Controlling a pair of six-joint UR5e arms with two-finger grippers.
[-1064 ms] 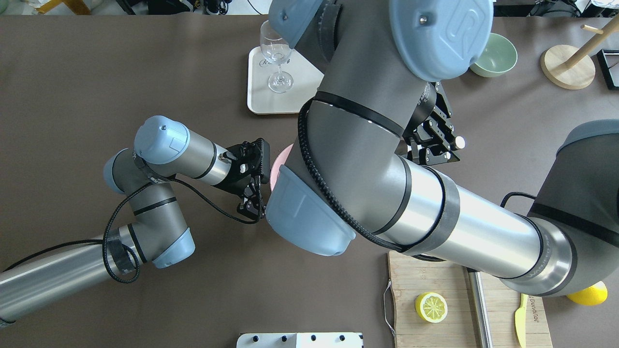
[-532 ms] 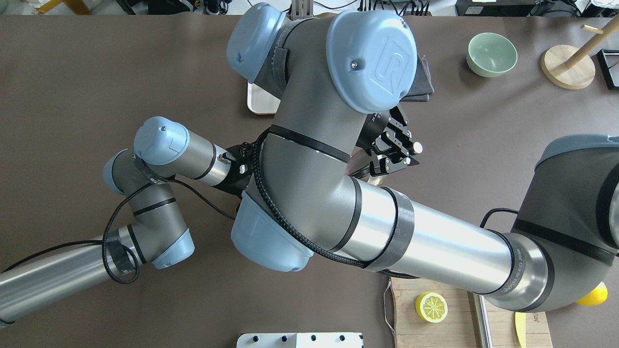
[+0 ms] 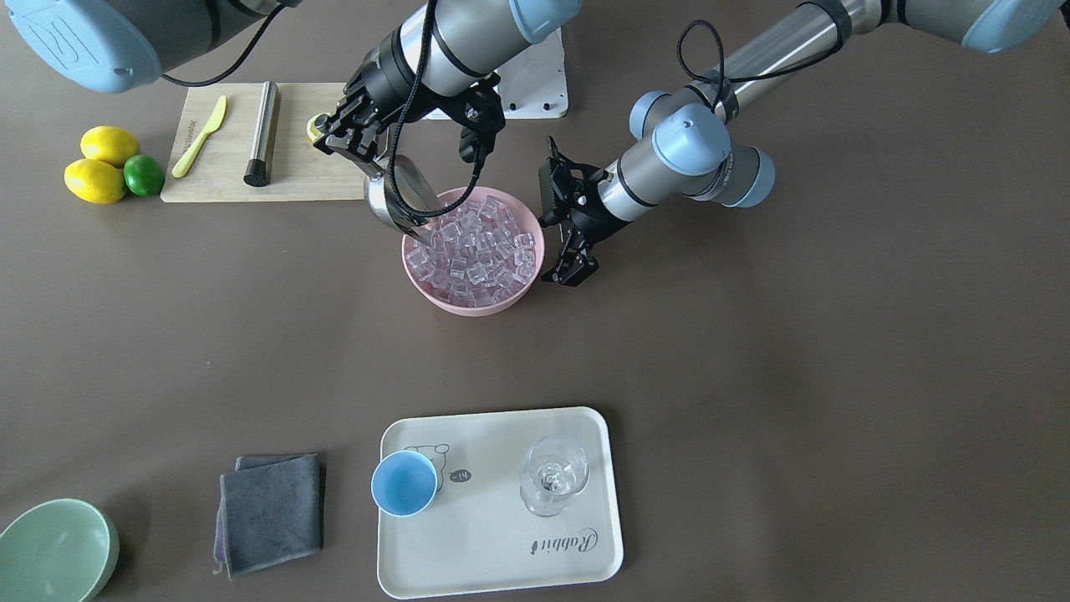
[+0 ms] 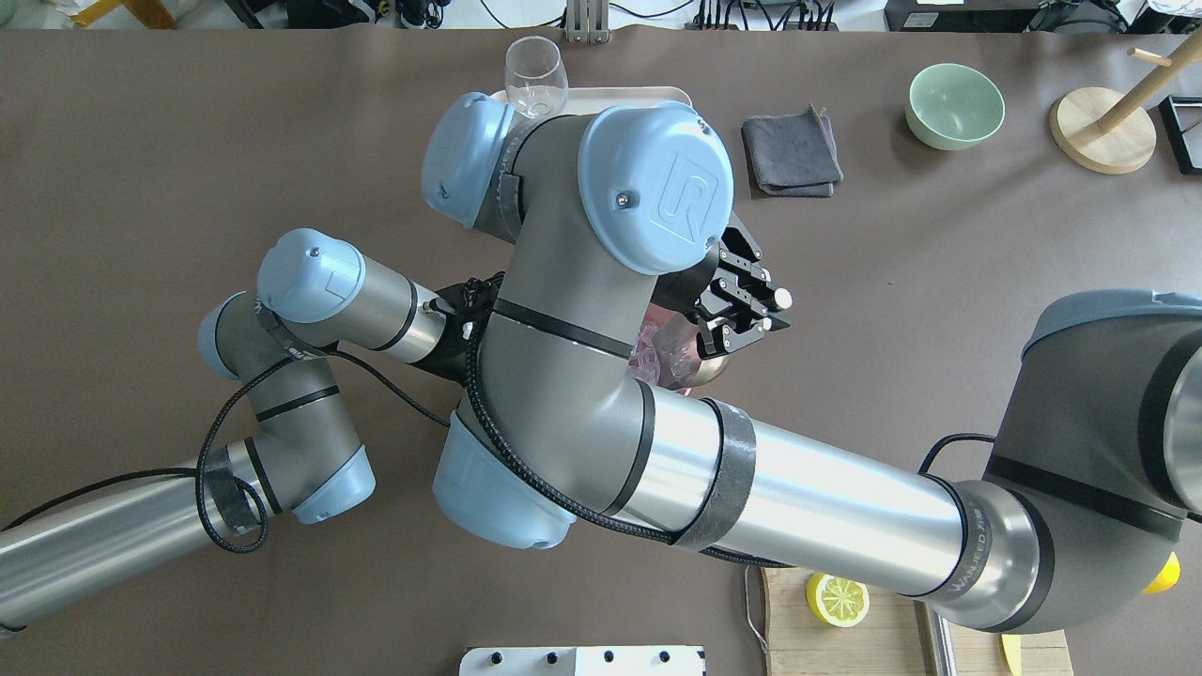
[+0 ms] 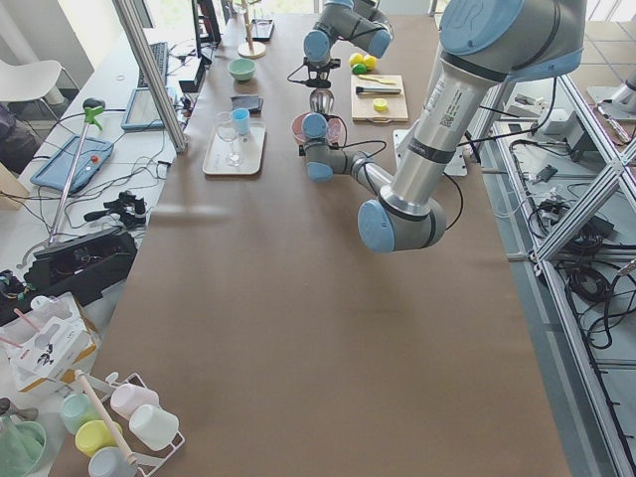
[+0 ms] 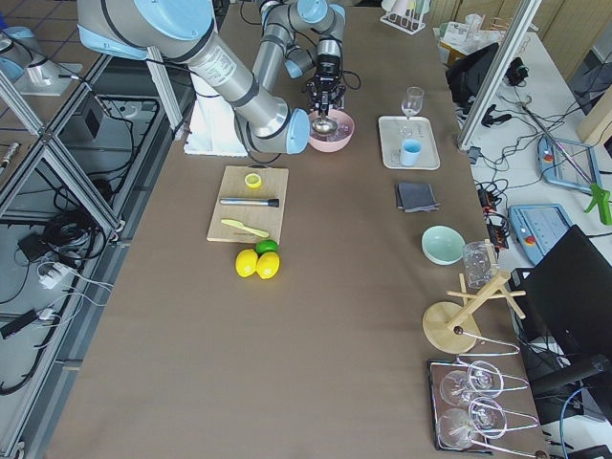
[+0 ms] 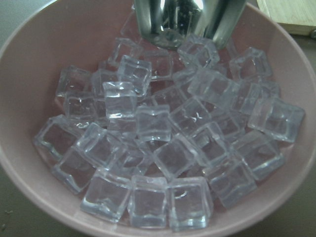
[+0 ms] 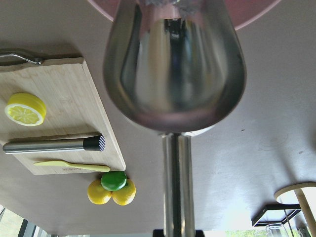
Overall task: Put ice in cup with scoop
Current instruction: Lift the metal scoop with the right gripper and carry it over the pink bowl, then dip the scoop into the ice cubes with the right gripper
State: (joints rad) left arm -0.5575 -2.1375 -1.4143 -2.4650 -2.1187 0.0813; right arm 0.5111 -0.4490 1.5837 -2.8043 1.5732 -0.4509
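The ice (image 3: 475, 251) fills a pink bowl (image 3: 418, 280) at mid-table; it also shows in the left wrist view (image 7: 168, 143). My right gripper (image 3: 355, 138) is shut on the handle of the steel scoop (image 3: 401, 196). The scoop slants down with its front lip in the ice at the bowl's edge (image 7: 187, 19), and its bowl fills the right wrist view (image 8: 175, 69). My left gripper (image 3: 562, 226) is beside the bowl's other side, its fingers apart and empty. The light-blue cup (image 3: 404, 483) stands empty on a cream tray (image 3: 501, 552), hidden in the overhead view.
A stemmed glass (image 3: 553, 481) stands on the tray beside the cup. A grey cloth (image 3: 272, 510) and a pale green bowl (image 3: 54, 552) lie nearby. A cutting board (image 3: 309, 171) behind the right gripper holds a steel rod (image 3: 261, 130) and a yellow knife (image 3: 201, 134). Lemons (image 3: 96, 167) lie beside it.
My right arm has brought the scoop down to the ice. The left arm has not moved.
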